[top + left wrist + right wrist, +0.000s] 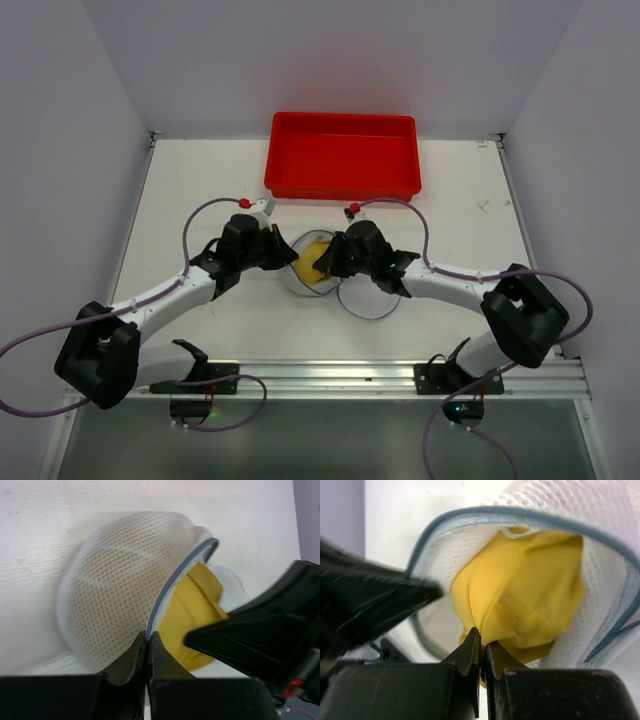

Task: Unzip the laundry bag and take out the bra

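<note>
Unzipping looked done: the round white mesh laundry bag [115, 580] gaped open between both arms, near the red plastic tray [343, 155]. Left gripper [148, 647] pinched its zipper rim, and right gripper [481, 652] clamped the yellow fabric bra [530, 595], mostly inside. Pulling it out remained.

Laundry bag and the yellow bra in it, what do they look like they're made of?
Laundry bag: white, matte mesh that looks synthetic, with regular small holes you can see through. Its zipper rim is grey-blue tape, probably woven fabric. Bra: smooth, matte yellow fabric that folds softly; the exact fibre can't be told.
</note>
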